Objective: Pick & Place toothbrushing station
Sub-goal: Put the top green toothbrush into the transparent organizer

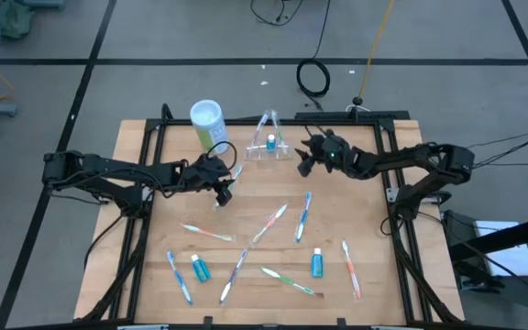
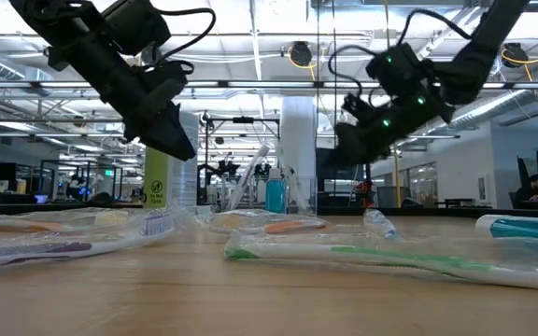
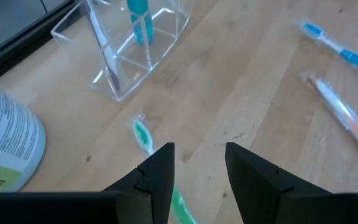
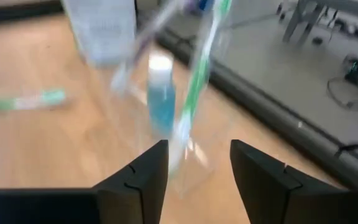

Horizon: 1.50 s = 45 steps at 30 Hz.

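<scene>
Wood table (image 1: 356,220): 1 clear station (image 1: 266,147), 3 blue tubes; both grippers' jaws open, empty.

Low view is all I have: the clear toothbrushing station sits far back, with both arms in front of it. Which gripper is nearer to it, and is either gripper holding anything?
Observer: The right gripper is nearer. Seen from above, it is just beside the toothbrushing station.
Operator: Is it holding anything?
Observer: No. Its wrist view shows it open and empty, facing the station, which holds an upright green toothbrush and a small blue bottle.
Operator: And the left one?
Observer: The left gripper is open and empty, over a loose green toothbrush lying flat.
</scene>
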Tool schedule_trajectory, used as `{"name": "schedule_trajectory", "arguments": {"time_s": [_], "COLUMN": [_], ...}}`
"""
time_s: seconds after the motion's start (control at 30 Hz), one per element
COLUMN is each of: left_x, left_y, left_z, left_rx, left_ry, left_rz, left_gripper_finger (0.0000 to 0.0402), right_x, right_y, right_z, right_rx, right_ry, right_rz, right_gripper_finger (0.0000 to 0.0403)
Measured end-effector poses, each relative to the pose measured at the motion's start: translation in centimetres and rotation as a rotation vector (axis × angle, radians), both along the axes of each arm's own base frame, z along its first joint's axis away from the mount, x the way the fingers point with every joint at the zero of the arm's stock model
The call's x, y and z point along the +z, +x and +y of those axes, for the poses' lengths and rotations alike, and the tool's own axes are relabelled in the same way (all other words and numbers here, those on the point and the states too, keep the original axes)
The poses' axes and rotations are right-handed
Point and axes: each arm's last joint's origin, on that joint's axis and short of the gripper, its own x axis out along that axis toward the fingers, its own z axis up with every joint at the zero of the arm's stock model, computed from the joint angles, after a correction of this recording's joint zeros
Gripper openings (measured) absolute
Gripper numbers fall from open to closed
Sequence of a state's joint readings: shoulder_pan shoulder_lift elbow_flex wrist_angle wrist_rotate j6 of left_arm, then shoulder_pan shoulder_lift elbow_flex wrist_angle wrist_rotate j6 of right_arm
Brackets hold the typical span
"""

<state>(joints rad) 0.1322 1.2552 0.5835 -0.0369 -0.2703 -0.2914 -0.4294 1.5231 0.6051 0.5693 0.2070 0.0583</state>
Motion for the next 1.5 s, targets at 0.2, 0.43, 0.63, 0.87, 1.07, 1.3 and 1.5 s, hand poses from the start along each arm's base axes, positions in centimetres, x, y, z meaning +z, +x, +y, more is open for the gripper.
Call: {"name": "schedule_trajectory", "arguments": {"time_s": [0.2,0.43,0.63,0.87,1.07,1.3,1.5], "left_x": [0.4,0.7,0.2,-1.9,-4.1,-5.1,-5.3], "left_y": [0.3,0.3,-0.2,0.7,1.5,1.3,1.4], "left_z": [0.3,1.7,2.1,2.2,3.0,4.5,4.8], "left_rx": [0.011,0.118,0.215,0.206,0.198,0.310,0.290], "left_ry": [0.008,0.017,-0.078,-0.122,-0.111,-0.191,-0.255], "left_rz": [-0.051,-0.112,-0.093,-0.028,0.035,0.034,0.019], "left_gripper_finger": [0.0150,0.0150,0.0149,0.0149,0.0149,0.0149,0.0149], "right_x": [-2.4,-3.8,-4.4,-4.7,-4.7,-4.7,-4.7], "right_y": [-1.7,-3.3,-4.0,-4.4,-4.4,-4.4,-4.4], "right_z": [1.3,2.0,2.3,2.4,2.4,2.4,2.4], "right_rx": [0.008,-0.020,-0.020,-0.020,-0.020,-0.020,-0.020], "right_ry": [0.044,0.087,0.089,0.089,0.088,0.088,0.088], "right_rz": [0.048,0.008,0.013,0.030,0.028,0.028,0.028], "right_gripper_finger": [0.0165,0.0164,0.0164,0.0161,0.0161,0.0161,0.0161]}}
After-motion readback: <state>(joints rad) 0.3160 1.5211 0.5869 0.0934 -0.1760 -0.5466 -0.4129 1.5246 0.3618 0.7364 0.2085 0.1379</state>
